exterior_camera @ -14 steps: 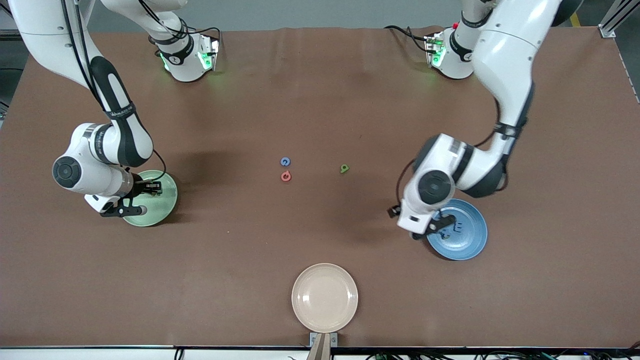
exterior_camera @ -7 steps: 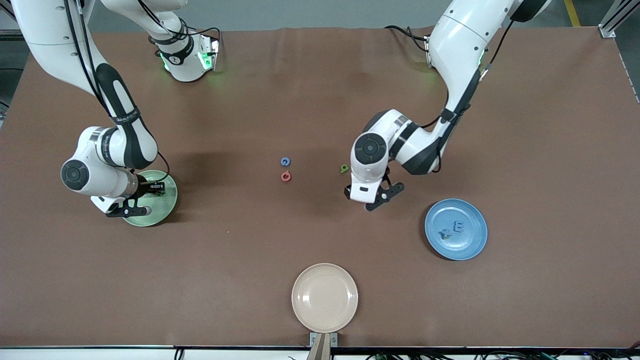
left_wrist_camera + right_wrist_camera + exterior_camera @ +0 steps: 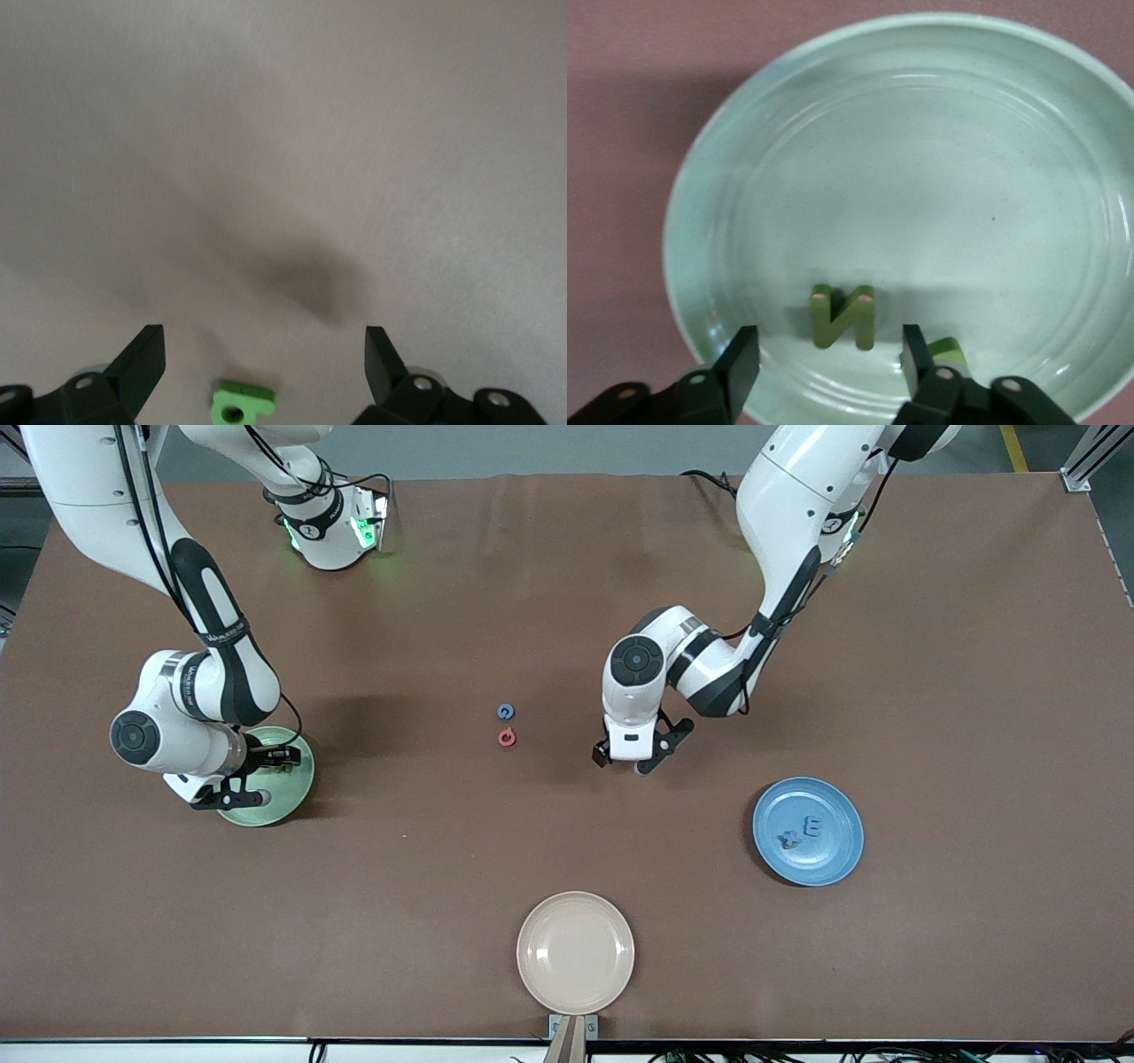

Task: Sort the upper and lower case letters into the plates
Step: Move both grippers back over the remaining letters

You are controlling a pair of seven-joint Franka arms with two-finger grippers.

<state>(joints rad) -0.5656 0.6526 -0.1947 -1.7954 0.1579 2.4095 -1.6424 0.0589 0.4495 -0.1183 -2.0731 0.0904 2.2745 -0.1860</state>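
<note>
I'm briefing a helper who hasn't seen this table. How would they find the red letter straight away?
Start at the bare middle of the brown table, between the mint green plate and the blue plate. Two tiny letters lie there side by side. The red letter is the one nearer the front camera; its neighbour is the blue letter.

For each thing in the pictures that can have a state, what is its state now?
Left gripper: open, over a green letter on the table.
Right gripper: open, over the mint plate.
Green N: in the mint plate, released.
Blue plate: holds letters.
Beige plate: empty.
</note>
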